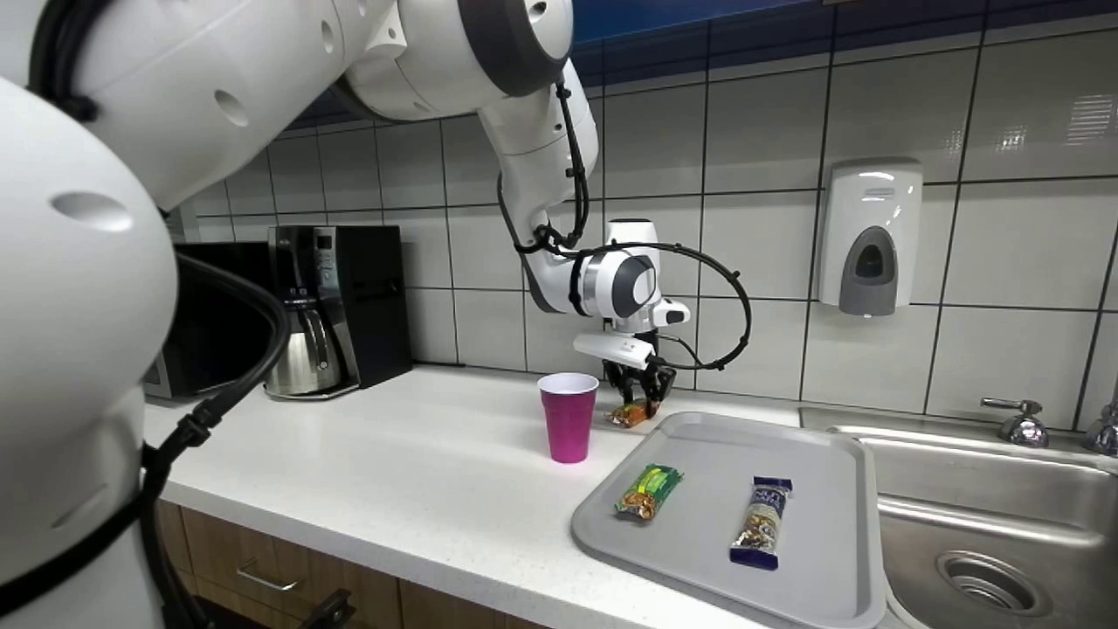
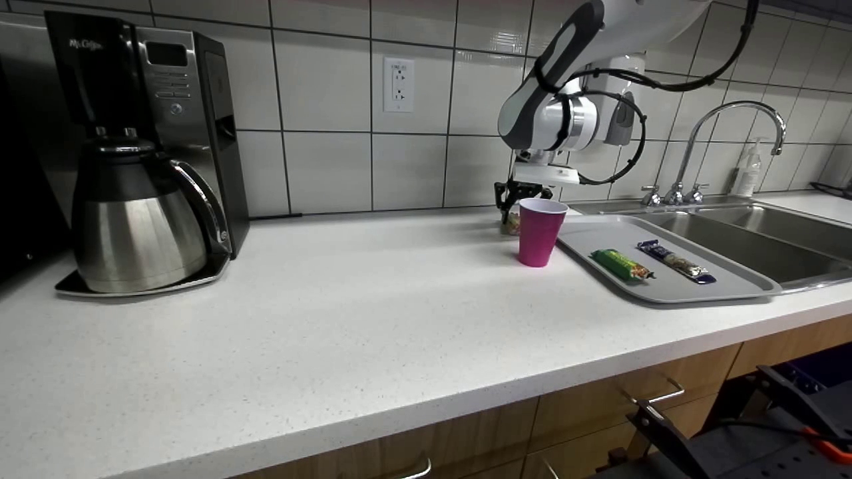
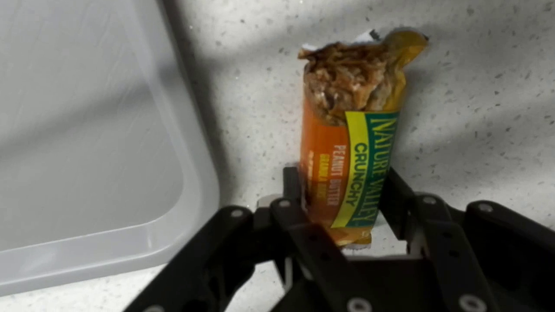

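Plainly, the granola bar [image 3: 342, 164] is being let go by the opening jaws of the gripper [image 3: 341, 180], down at the counter [image 1: 393, 454], just beside the gray tray [image 3: 201, 190]. Nearby, a pink cup [image 1: 569, 430] is seen; a green-wrapped bar [image 1: 649, 492] and a blue-wrapped bar [image 1: 762, 522] are borne by the tray.

A kitchen, by its sink [image 1: 987, 472], coffee maker [image 1: 371, 301] and what looks like a half-hidden microwave [image 1: 214, 323].

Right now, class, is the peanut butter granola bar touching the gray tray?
Apart: in the wrist view, a strip of speckled counter shows between the granola bar and the tray.
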Motion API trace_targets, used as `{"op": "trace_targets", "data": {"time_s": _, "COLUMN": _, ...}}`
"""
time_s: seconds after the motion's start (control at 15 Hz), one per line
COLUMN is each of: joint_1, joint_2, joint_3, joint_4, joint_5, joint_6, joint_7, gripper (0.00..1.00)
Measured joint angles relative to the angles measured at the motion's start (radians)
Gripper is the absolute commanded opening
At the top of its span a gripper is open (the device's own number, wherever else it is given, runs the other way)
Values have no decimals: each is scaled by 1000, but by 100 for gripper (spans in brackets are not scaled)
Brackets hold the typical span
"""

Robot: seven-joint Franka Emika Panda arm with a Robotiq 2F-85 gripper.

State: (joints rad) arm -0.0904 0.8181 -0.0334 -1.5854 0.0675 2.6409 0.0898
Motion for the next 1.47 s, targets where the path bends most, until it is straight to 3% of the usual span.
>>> {"op": "trace_targets", "data": {"time_s": 0.2, "joint_1": -5, "joint_2": 14, "joint_3": 0, "joint_4": 19, "joint_5": 0, "joint_6": 0, "joint_7": -5, "gripper": 99}}
{"op": "trace_targets", "data": {"time_s": 1.47, "joint_1": -33, "joint_2": -44, "joint_3": 0, "joint_4": 12, "joint_5": 23, "joint_6": 2, "joint_7": -11, "gripper": 100}}
